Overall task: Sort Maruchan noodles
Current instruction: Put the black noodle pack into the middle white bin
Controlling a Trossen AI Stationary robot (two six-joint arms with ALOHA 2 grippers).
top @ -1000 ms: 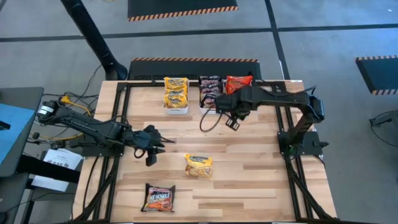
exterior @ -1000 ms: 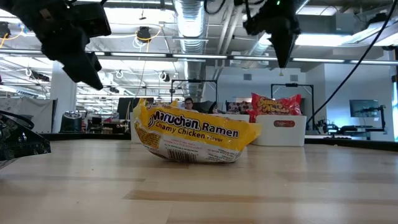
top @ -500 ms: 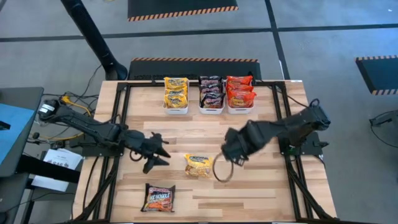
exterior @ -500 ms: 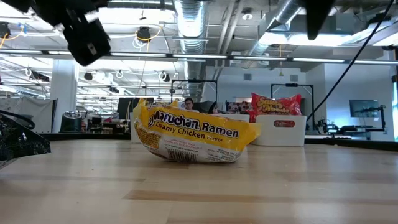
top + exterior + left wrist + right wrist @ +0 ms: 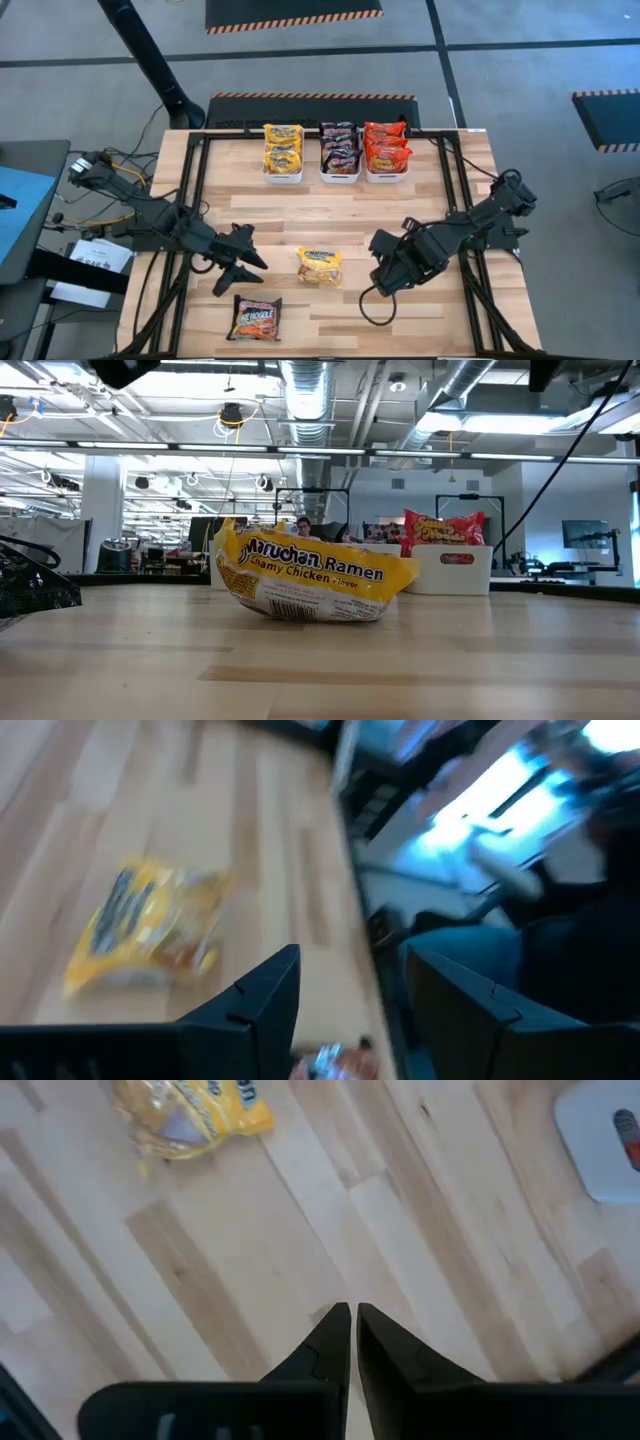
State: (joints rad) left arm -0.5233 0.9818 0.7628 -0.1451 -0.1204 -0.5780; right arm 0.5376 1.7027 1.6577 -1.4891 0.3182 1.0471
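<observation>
A yellow Maruchan noodle packet (image 5: pixel 320 265) lies flat on the wooden table (image 5: pixel 330 210), near its middle; the low view shows it close up (image 5: pixel 310 575). A dark packet (image 5: pixel 255 318) lies at the near edge. My left gripper (image 5: pixel 240 270) hovers open just left of the yellow packet (image 5: pixel 145 925), above the dark one. In its own wrist view my left gripper (image 5: pixel 355 1005) has nothing between its fingers. My right gripper (image 5: pixel 385 278) hangs shut and empty to the right of the yellow packet (image 5: pixel 190 1115), pointing steeply down, as the right wrist view shows (image 5: pixel 350 1338).
Three white bins stand in a row at the far edge: yellow packets (image 5: pixel 283 150), dark packets (image 5: pixel 340 150), red packets (image 5: pixel 385 150). The red bin also shows low (image 5: pixel 455 568). A black frame (image 5: pixel 195 200) borders the table. Bare wood lies between the bins and the loose packets.
My right gripper has swung from over the far bins toward the near edge, stopping right of the yellow packet, still shut and empty. My left gripper has risen, moved toward the near edge and spread its fingers wider. The packets have not moved.
</observation>
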